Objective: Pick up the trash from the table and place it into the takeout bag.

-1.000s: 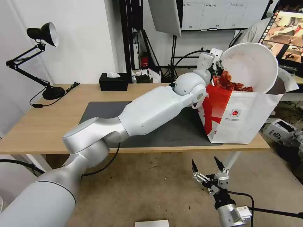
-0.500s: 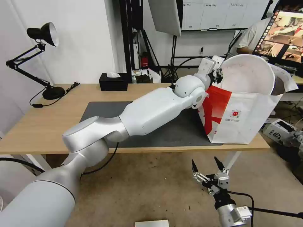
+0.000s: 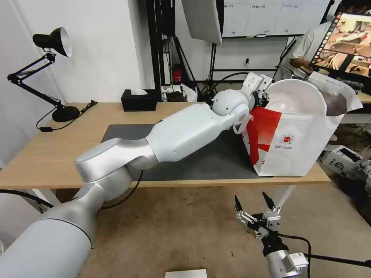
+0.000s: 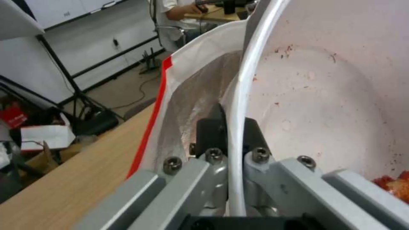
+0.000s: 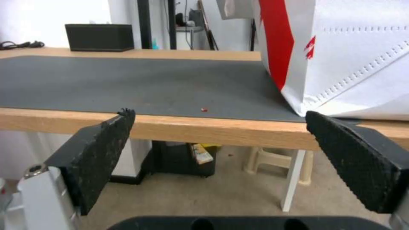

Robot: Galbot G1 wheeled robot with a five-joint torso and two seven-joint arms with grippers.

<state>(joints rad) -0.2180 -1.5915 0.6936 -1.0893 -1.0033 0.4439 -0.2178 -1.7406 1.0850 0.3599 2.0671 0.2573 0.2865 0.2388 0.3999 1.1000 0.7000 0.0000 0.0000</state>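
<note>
Head view: we see the left gripper (image 3: 264,95) clamped on the rim of the white bowl (image 3: 297,96), which stands tilted in the mouth of the takeout bag (image 3: 297,144) at the right end of the table (image 3: 54,154). The right gripper (image 3: 253,205) hangs below the table edge, spread wide.

Left wrist view: the fingers (image 4: 255,132) pinch the bowl's rim (image 4: 238,95); red scraps (image 4: 394,185) lie inside, with foil lining (image 4: 191,95) beside.

Right wrist view: we find wide-apart pads (image 5: 106,140) facing the dark mat (image 5: 127,83) and the bag.

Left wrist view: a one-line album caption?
End effector pinching the white bowl by its rim inside the takeout bag.
</note>
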